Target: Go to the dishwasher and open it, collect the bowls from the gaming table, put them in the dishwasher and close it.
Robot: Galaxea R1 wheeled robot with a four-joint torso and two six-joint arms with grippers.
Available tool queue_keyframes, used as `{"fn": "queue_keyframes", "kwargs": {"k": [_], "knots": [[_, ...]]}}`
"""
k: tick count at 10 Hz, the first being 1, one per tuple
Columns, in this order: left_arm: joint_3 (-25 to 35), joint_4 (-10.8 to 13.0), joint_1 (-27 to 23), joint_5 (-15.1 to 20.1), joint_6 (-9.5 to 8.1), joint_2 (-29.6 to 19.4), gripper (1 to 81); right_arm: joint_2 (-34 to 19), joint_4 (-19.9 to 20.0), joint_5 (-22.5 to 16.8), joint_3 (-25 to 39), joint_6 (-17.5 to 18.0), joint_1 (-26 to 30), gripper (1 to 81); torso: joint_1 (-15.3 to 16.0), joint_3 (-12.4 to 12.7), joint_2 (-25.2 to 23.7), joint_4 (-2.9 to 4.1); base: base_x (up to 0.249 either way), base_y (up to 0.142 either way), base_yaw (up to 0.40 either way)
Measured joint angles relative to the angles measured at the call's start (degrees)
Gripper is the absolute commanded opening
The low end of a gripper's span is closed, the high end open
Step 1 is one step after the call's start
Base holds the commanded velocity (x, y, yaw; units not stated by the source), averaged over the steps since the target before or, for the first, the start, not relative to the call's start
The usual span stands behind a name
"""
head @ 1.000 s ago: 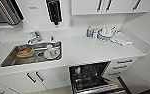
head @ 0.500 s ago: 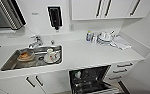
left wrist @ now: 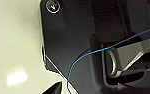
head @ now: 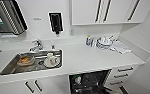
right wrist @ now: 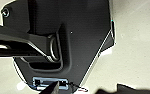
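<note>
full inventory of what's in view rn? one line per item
dishwasher: one, dark open cavity, under the counter.
counter: one, white, along the wall.
sink: one, steel, set in the counter.
dishes in the sink: a few, white and orange-brown.
tap: one, metal, behind the sink.
items by the wall: cluster, white and blue, on the counter.
wall cabinets: white, dark handles, above the counter.
drawers: white, dark handles, beside the dishwasher.
wall dispenser: one, black.
robot plate: dark, with a blue cable.
</note>
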Motion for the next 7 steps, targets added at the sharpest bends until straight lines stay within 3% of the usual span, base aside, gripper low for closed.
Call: {"fn": "queue_keyframes", "kwargs": {"k": [3, 5, 7], "knots": [[0.0, 0.0, 0.2, 0.0, 0.00, 0.0, 81.1, 0.5, -0.4, 0.0, -1.8, 0.0, -0.2, 81.1, 3.3, -0.8, -5.6, 0.00, 0.000, 0.000, 0.000], [0.0, 0.0, 0.4, 0.1, 0.00, 0.0, 81.1, 2.1, -0.6, -0.1, -2.5, 0.0, -0.4, 81.1, 5.3, -3.8, -8.8, 0.00, 0.000, 0.000, 0.000], [0.0, 0.0, 0.3, 0.0, 0.00, 0.1, 81.1, 3.0, -0.7, -0.1, -3.2, -0.9, 0.4, 81.1, 7.1, -4.8, -11.8, 0.00, 0.000, 0.000, 0.000]]}}
